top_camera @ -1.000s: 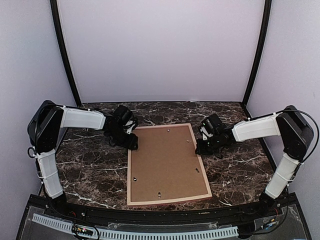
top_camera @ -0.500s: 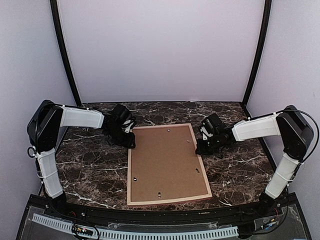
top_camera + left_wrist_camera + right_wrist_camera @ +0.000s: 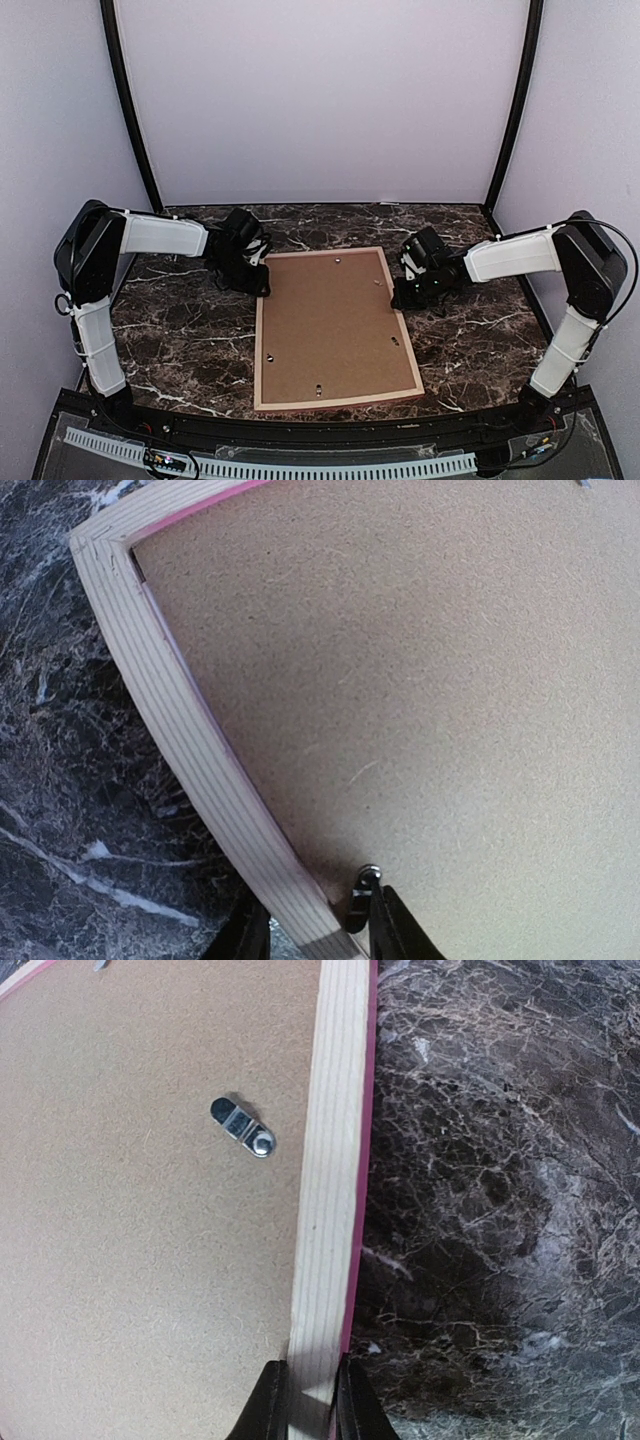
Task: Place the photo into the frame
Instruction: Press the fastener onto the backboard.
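Observation:
The frame (image 3: 336,401) lies face down on the marble table, with its pale wood back up and a pink edge showing. The brown hardboard backing (image 3: 330,320) sits inside it. The photo is hidden. My left gripper (image 3: 260,284) is at the frame's far left rail. In the left wrist view its fingers (image 3: 315,935) straddle the rail (image 3: 170,710), and the inner finger is against a metal turn clip (image 3: 362,892). My right gripper (image 3: 400,297) is at the far right rail. In the right wrist view it (image 3: 310,1410) is clamped on the rail (image 3: 335,1140).
Several metal turn clips dot the backing, one of them in the right wrist view (image 3: 243,1127). Dark marble table (image 3: 180,330) surrounds the frame. Lilac walls and black corner posts (image 3: 130,110) enclose the back and sides.
My left gripper shifted slightly left and back along the frame's corner between one second and half a second ago. The frame and my right gripper have not moved.

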Available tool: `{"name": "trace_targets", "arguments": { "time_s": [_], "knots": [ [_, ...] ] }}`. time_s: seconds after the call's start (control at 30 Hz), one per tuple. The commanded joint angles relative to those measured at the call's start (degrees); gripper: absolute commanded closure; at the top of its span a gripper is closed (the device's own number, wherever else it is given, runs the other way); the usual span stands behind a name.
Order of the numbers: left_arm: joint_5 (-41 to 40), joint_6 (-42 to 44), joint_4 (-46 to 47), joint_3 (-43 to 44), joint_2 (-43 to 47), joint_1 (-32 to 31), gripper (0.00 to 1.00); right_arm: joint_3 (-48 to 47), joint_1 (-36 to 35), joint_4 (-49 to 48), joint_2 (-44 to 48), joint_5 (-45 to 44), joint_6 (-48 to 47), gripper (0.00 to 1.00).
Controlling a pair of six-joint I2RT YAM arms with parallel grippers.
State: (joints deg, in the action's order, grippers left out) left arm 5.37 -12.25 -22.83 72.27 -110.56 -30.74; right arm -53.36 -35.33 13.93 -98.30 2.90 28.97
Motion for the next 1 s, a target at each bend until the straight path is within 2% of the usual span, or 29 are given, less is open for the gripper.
{"name": "trace_targets", "arguments": {
  "time_s": [0.0, 0.17, 0.3, 0.43, 0.53, 0.6, 0.7, 0.97],
  "knots": [
    [-1.77, 1.3, -0.9, -1.04, -0.79, 0.72, 0.72, 0.45, 0.18, 3.14, 0.02, 1.59, -1.52, 0.97],
    [-1.57, 0.54, 1.26, -1.97, 0.09, 1.3, 0.76, 0.63, 0.18, 2.99, -0.14, 1.78, -1.54, 0.97],
    [-0.51, -0.55, 3.36, -3.03, 1.34, 1.46, 0.73, 0.72, 0.18, 2.94, -0.22, 1.84, -1.46, 0.97],
    [0.21, -1.13, 4.41, -3.43, 2.25, 1.56, 0.64, 0.72, 0.18, 2.73, -0.36, 2.0, -1.38, 0.97],
    [0.01, -1.31, 4.44, -3.47, 3.06, 1.56, 0.52, 0.76, 0.18, 2.71, -0.44, 2.11, -1.32, 0.97],
    [-0.33, -1.47, 4.53, -3.49, 3.6, 1.56, 0.48, 0.64, 0.13, 2.68, -0.46, 2.18, -1.32, 0.97],
    [-1.46, -1.83, 4.7, -3.34, 4.21, 1.69, 0.44, 0.59, 0.18, 2.68, -0.59, 2.34, -1.34, 0.97],
    [-2.26, -2.76, 5.46, -3.08, 4.55, 2.32, 0.4, 0.63, 0.18, 2.59, -0.73, 2.53, -1.35, 0.98]
  ]
}}
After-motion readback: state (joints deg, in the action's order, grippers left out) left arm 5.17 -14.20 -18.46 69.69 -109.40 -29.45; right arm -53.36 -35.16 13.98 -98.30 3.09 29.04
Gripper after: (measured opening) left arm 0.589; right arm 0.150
